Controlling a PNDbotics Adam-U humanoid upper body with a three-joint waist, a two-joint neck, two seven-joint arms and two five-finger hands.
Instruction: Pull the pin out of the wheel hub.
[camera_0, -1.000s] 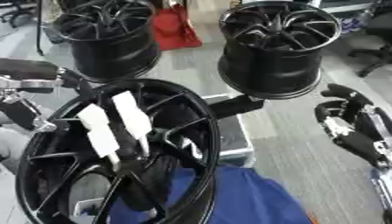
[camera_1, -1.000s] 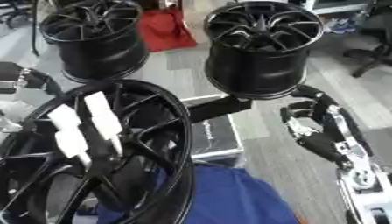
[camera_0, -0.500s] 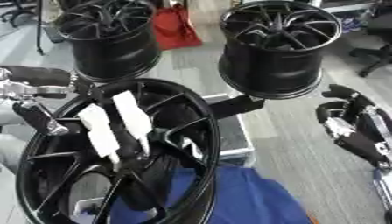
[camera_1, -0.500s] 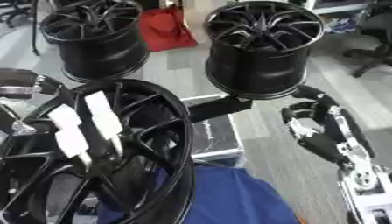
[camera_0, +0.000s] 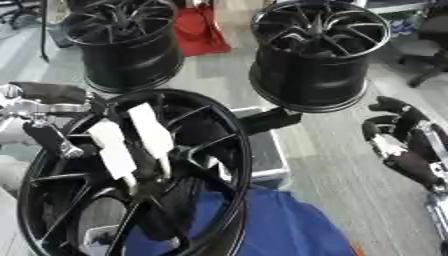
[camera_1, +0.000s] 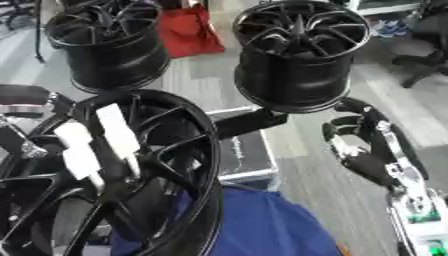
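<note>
A large black spoked wheel hub (camera_0: 219, 165) stands tilted at the lower left. Two white pins (camera_0: 150, 134) stick out side by side from its spokes near the centre, the second pin (camera_0: 111, 153) just left of the first. My left hand (camera_0: 45, 107), black and silver, is at the hub's upper left rim with its fingers spread, one lying along the rim top and one pointing down beside the pins. It holds nothing. My right hand (camera_1: 363, 145) hangs at the right, away from the hub, fingers loosely curved and empty.
Two more black wheels stand at the back, one (camera_0: 122, 45) on the left and one (camera_0: 319, 55) on the right. A red bag (camera_0: 199, 31) lies between them. A black case (camera_0: 262, 150) sits behind the hub, and blue cloth (camera_0: 280, 225) below it.
My left hand has edged slightly down and in toward the hub's rim. The right hand and the pins have not moved.
</note>
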